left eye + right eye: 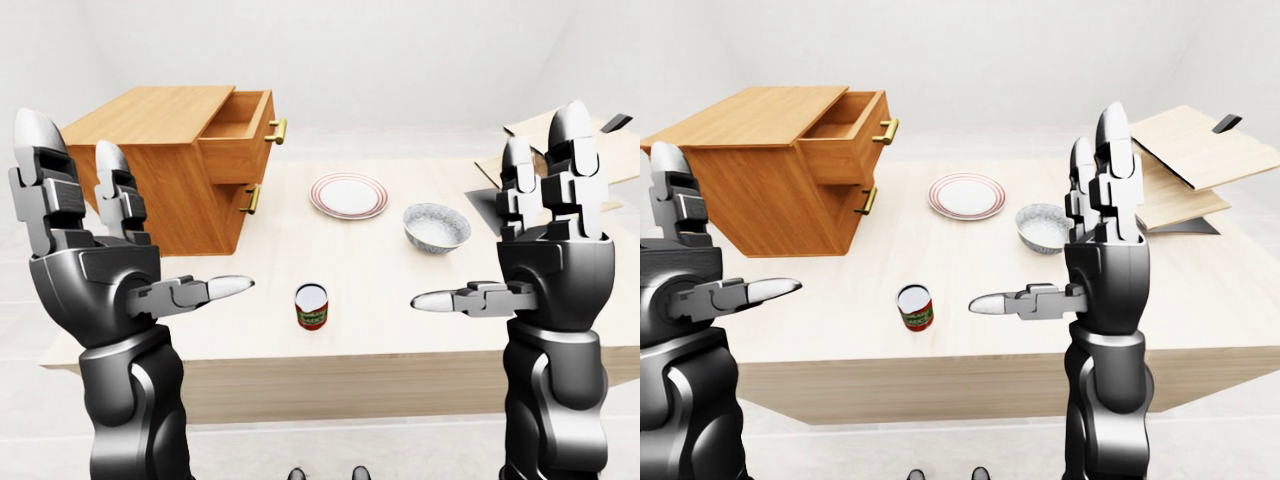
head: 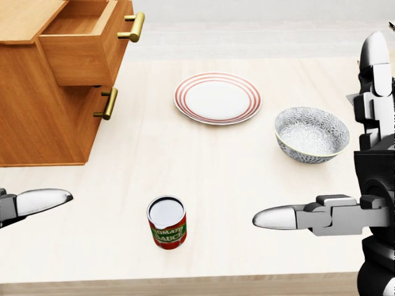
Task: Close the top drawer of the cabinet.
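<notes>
1. Left-eye view: task's basically not started yet. The top drawer [image 1: 238,124] of the cabinet [image 1: 165,160] in the upper left of the frame is pulled well out, brass handle poking right, and the lower drawer under it looks shut. Both hands are way off it. The left hand [image 1: 95,230] stands at the left edge with palm down, fingers straight and spread, thumb pointing toward frame centre, holding nothing. The right hand [image 1: 548,235] mirrors it at the right edge, also spread wide and empty.

2. Head view: the open drawer sits in the top-left corner, and you can see down into it. Only a thumb tip of the left hand shows at the lower left edge. A tomato sauce can [image 2: 166,222] stands at bottom centre, with a striped plate [image 2: 217,98] and patterned bowl [image 2: 311,134] above it, all well apart from the cabinet.

3. Right-eye view: same story, drawer out at upper left, hands raised low in the frame on either side of the can. My guess is the whole job's left: reach up-left and push the drawer's face in.
</notes>
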Tool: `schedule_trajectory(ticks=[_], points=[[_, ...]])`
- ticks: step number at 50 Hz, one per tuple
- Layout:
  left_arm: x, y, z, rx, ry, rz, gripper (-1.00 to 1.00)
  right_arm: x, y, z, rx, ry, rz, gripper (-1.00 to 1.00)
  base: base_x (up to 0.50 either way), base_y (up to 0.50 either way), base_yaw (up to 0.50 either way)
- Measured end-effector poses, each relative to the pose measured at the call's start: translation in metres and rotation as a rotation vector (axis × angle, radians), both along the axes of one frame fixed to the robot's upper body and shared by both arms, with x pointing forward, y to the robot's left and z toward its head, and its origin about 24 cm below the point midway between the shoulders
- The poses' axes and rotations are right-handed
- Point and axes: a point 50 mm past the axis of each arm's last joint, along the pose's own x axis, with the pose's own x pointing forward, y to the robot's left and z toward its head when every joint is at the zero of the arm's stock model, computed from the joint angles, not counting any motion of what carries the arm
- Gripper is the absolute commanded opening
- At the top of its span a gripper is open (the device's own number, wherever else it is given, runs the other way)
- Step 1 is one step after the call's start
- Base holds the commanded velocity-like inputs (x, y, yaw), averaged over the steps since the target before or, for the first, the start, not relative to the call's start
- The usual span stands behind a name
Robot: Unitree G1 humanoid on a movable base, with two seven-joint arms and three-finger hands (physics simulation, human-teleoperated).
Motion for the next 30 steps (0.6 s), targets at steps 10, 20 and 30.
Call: schedule_trajectory(ticks=[10,20,30], points=[[0.0013,0.0007,-0.0027,0.0,0.015,0.002,1.0,0.0015,-0.0002,-0.0033,0.001,0.017,-0.005,1.0,0.0,0.5,0.0],[0.0019,0.0002,-0.0034,0.001,0.019,0.002,1.0,0.0028,-0.0003,-0.0059,0.003,0.031,-0.008,1.0,0.0,0.5,0.0],[0.0021,0.0002,-0.0037,0.003,0.021,0.003,1.0,0.0033,-0.0006,-0.0072,0.002,0.039,-0.011,1.0,0.0,0.5,0.0]])
